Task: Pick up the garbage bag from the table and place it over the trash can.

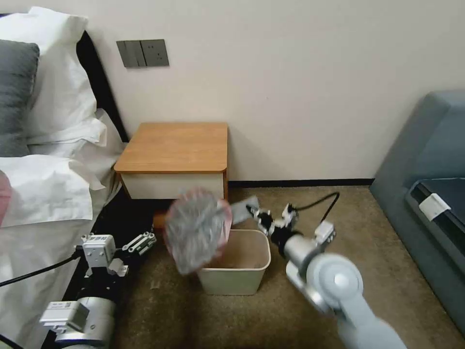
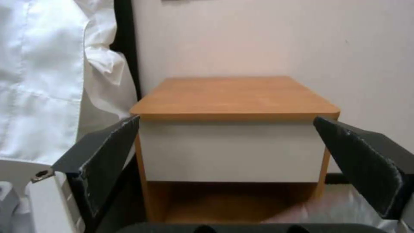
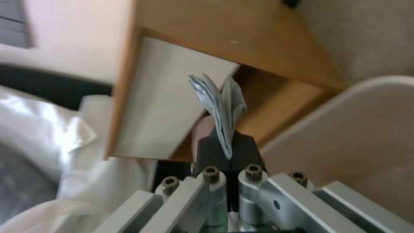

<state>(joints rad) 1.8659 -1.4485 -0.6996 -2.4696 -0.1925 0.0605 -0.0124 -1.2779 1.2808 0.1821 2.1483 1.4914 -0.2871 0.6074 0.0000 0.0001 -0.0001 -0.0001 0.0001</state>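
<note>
The garbage bag [image 1: 196, 232], grey and crinkly with a pinkish-red edge, hangs in the air over the left side of the trash can [image 1: 232, 283]. My right gripper [image 1: 252, 212] is shut on a thin fold of it just above the bin's back rim. In the right wrist view the pinched bag [image 3: 218, 97] sticks up from between the right gripper [image 3: 226, 147], beside the trash can [image 3: 345, 129] and the table [image 3: 241, 42]. The table [image 1: 177, 145] stands behind the bin with a bare top. My left gripper [image 1: 140, 242] is open, low at the left, facing the table [image 2: 235, 95].
A bed with white pillows [image 1: 53, 121] runs along the left, close to my left arm. A grey-blue sofa [image 1: 426, 184] stands at the right. Brown carpet [image 1: 378, 252] lies open between the bin and the sofa. The wall is right behind the table.
</note>
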